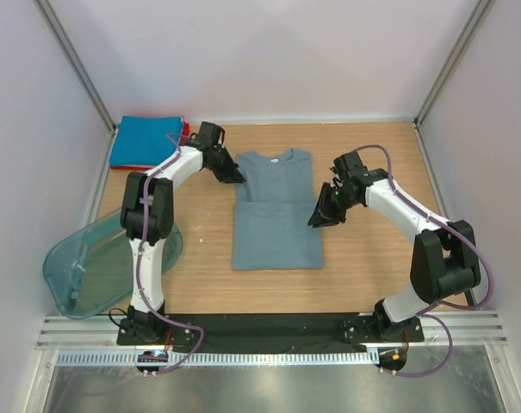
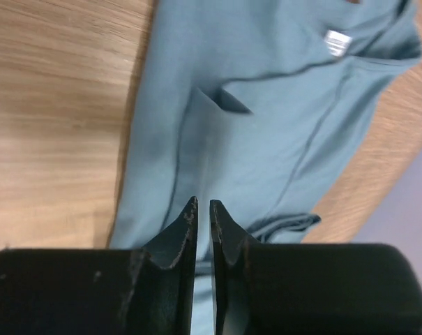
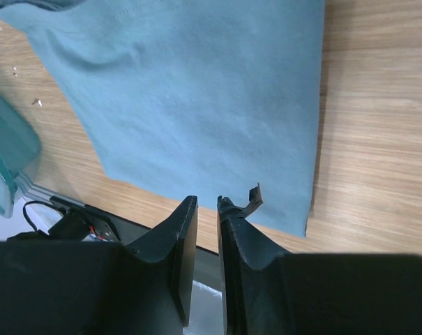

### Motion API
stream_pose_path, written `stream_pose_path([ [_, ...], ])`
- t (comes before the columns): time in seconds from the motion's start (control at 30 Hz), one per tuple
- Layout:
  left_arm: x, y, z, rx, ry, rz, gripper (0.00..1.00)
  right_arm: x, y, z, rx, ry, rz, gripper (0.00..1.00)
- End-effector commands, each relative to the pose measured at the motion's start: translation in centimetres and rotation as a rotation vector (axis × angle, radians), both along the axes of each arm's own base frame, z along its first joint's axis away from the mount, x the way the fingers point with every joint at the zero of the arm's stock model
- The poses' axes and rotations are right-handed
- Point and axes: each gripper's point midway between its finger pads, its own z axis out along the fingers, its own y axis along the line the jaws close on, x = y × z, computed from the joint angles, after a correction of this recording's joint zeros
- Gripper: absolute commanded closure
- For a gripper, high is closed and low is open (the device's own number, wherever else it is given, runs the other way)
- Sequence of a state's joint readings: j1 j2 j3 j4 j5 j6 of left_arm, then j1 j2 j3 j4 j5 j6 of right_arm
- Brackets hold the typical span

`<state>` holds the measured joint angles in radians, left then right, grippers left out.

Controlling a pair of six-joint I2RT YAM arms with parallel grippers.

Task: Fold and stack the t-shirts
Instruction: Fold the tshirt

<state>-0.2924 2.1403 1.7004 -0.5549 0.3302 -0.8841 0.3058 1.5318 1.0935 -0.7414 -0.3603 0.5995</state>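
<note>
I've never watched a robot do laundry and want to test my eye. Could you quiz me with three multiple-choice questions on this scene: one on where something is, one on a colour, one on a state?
1. Where does the teal tub sit?
A. far right corner
B. near left side
C. dead centre

2. What colour is the top folded shirt in the far left corner?
A. yellow
B. bright blue
C. white

3. How is the grey-blue t-shirt?
A. lying flat on the table
B. crumpled in a heap
C. hanging in the air

Answers:
1 B, the overhead view shows it at the table's near left edge.
2 B, with a red shirt peeking out beneath.
3 A, it lies partly folded, sleeves tucked in.
</note>
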Motion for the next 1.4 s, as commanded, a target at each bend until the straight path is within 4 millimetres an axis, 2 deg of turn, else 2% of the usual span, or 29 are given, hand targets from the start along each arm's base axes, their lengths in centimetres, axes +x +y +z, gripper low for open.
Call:
stream_pose_path([
  [0.0,1.6,-1.6,0.2,-0.055,-0.014,-0.018,0.88,1.3,1.0,1.2,0.028,-0.028,0.033,0.75],
  [0.1,1.9,-1.9,-1.4,-0.058,0.008,-0.021,0.89,2.0,1.3,1.8,0.039,-0.041,0.036,0.75],
  [0.2,2.7,-2.8,-1.2,-0.084,-0.009,-0.041,0.89,2.5,1.5,1.5,0.038,-0.047,0.04,0.75],
  [0.3,3.1,-3.6,-1.1,-0.089,-0.024,-0.057,0.89,2.9,1.6,0.3,0.033,-0.025,0.039,0.75],
  [0.47,2.6,-4.1,-1.3,-0.088,-0.011,-0.051,0.89,4.7,2.5,-0.2,0.053,-0.039,0.042,0.75],
  [0.63,2.6,-4.6,-1.5,-0.094,-0.007,-0.066,0.89,8.8,4.6,-0.5,0.076,-0.074,0.05,0.81],
  [0.67,2.5,-4.7,-1.9,-0.098,0.0,-0.072,0.89,10.5,5.3,0.5,0.091,-0.12,0.051,0.82],
  [0.7,2.2,-4.7,-2.2,-0.095,0.009,-0.074,0.89,11.2,5.9,-0.6,0.088,-0.107,0.054,0.85],
  [0.73,2.1,-4.8,-2.5,-0.093,0.014,-0.077,0.89,11.9,6.4,-0.5,0.095,-0.113,0.047,0.87],
  [0.77,1.9,-4.7,-2.6,-0.092,0.018,-0.078,0.89,13.5,7.1,0.2,0.112,-0.15,0.041,0.9],
  [0.8,1.6,-4.9,-3.1,-0.09,0.028,-0.085,0.89,14.0,7.9,0.3,0.136,-0.157,0.044,0.94],
  [0.83,1.6,-5.0,-3.2,-0.09,0.027,-0.089,0.89,14.5,8.5,-0.5,0.151,-0.145,0.04,0.99],
  [0.87,1.5,-5.1,-3.4,-0.094,0.031,-0.096,0.89,15.6,9.4,0.1,0.193,-0.173,0.023,0.99],
  [0.9,1.6,-5.3,-3.7,-0.095,0.029,-0.099,0.89,15.7,10.5,0.4,0.237,-0.176,0.041,0.99],
  [0.93,1.7,-5.4,-3.8,-0.099,0.028,-0.102,0.88,15.8,11.6,-0.4,0.253,-0.17,0.057,0.99],
  [0.97,1.8,-5.5,-4.0,-0.104,0.029,-0.102,0.88,16.3,12.8,0.1,0.281,-0.205,0.077,0.99],
  [1.0,1.9,-5.6,-4.3,-0.106,0.034,-0.101,0.88,16.3,13.5,-0.3,0.284,-0.204,0.09,0.99],
  [1.03,2.1,-5.7,-4.4,-0.111,0.033,-0.099,0.89,15.9,14.4,-1.7,0.275,-0.18,0.109,0.99],
  [1.13,2.2,-5.9,-4.6,-0.118,0.038,-0.097,0.88,15.9,16.0,-2.7,0.308,-0.16,0.128,0.99],
  [1.17,2.2,-5.9,-4.6,-0.12,0.039,-0.099,0.88,15.8,16.2,-3.7,0.312,-0.144,0.128,0.99],
  [1.27,2.1,-5.8,-4.4,-0.116,0.032,-0.102,0.88,15.7,17.3,-4.7,0.346,-0.124,0.134,0.99],
  [1.33,2.1,-5.8,-4.4,-0.115,0.032,-0.103,0.88,16.1,17.7,-4.6,0.383,-0.123,0.116,0.99],
  [1.37,2.1,-5.8,-4.4,-0.115,0.034,-0.103,0.88,15.7,17.9,-5.3,0.384,-0.104,0.116,0.99],
])
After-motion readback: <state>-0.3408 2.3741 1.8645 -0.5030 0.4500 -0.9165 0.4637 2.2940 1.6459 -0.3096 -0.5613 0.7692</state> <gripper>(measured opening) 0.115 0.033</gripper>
